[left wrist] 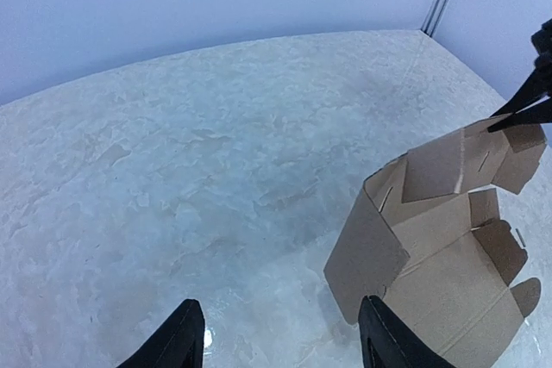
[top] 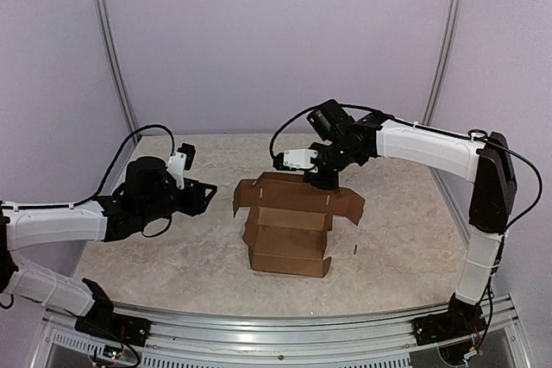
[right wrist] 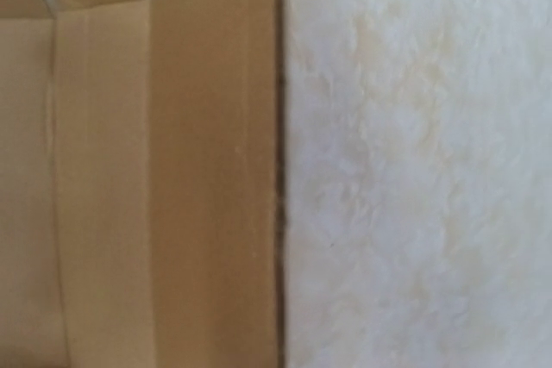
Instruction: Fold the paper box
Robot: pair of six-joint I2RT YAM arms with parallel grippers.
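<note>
The paper box (top: 289,230) is a brown cardboard blank, partly folded, in the middle of the table. Its back panel stands up and its side flaps spread out. My right gripper (top: 323,182) is at the top edge of that raised back panel. In the left wrist view its dark fingers (left wrist: 524,109) come together on the panel's edge. The right wrist view shows only cardboard (right wrist: 155,170) up close beside the bare table, with no fingers in it. My left gripper (top: 205,196) is open and empty, just left of the box (left wrist: 440,230), with its fingertips (left wrist: 379,329) close to the near side flap.
The marbled tabletop (top: 172,256) is bounded by pale walls with metal corner posts (top: 112,49) at the back. A metal rail (top: 285,333) runs along the near edge. A tiny dark speck (top: 354,249) lies right of the box.
</note>
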